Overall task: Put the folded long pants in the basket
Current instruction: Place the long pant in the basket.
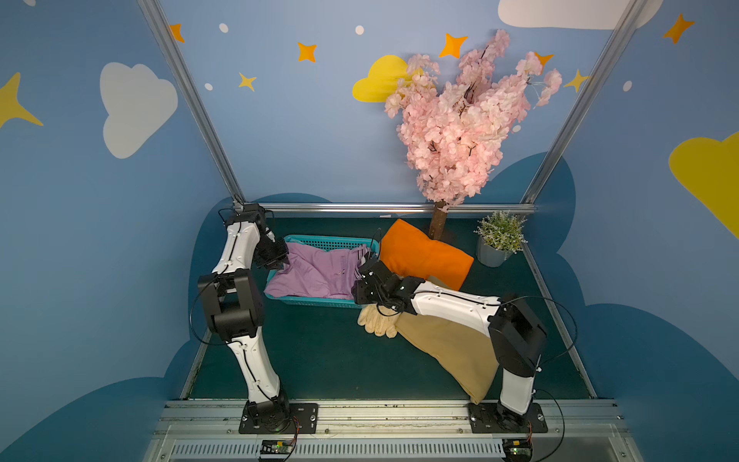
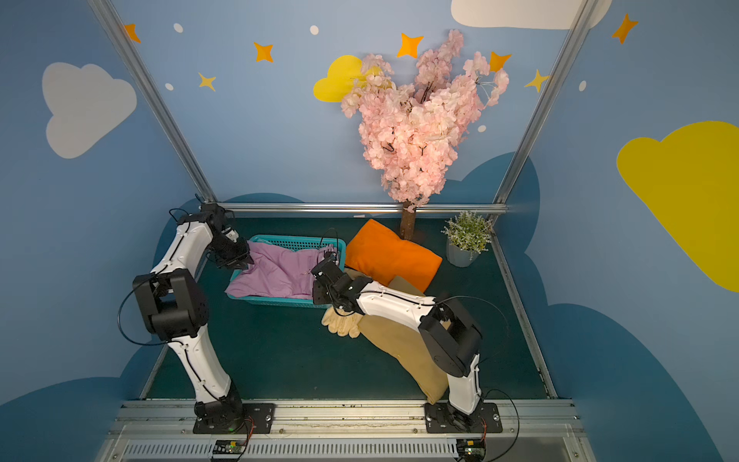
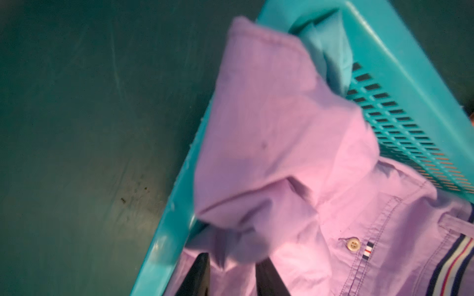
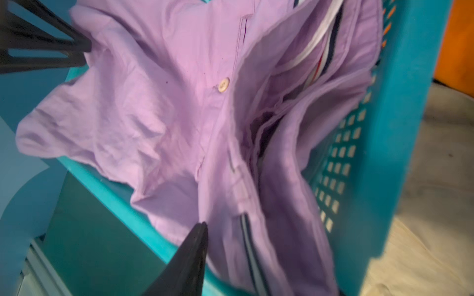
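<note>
Filling the basket: lilac pants (image 1: pixel 316 272) lie rumpled in the teal basket (image 1: pixel 324 242), stretched between the two grippers, one corner spilling over the rim.
Left gripper (image 3: pixel 234 257): fingers (image 3: pixel 198 274) apart at the pants' leg end, a lilac fold just ahead of the tips, nothing pinched.
Right gripper (image 1: pixel 364 267): over the striped waistband end; one finger (image 4: pixel 192 256) stands to the side of the cloth, jaws parted.
Teal cloth (image 3: pixel 323 46): under the lilac, in the basket corner ahead of the left gripper.
Orange pants (image 1: pixel 424 256): outside the basket, just beyond the right gripper.
Tan pants (image 1: pixel 452 348): on the table (image 1: pixel 320 360) under the right arm (image 1: pixel 452 304), behind its gripper.
Gloves (image 1: pixel 376 320): beside the tan pants, just behind the right gripper.
</note>
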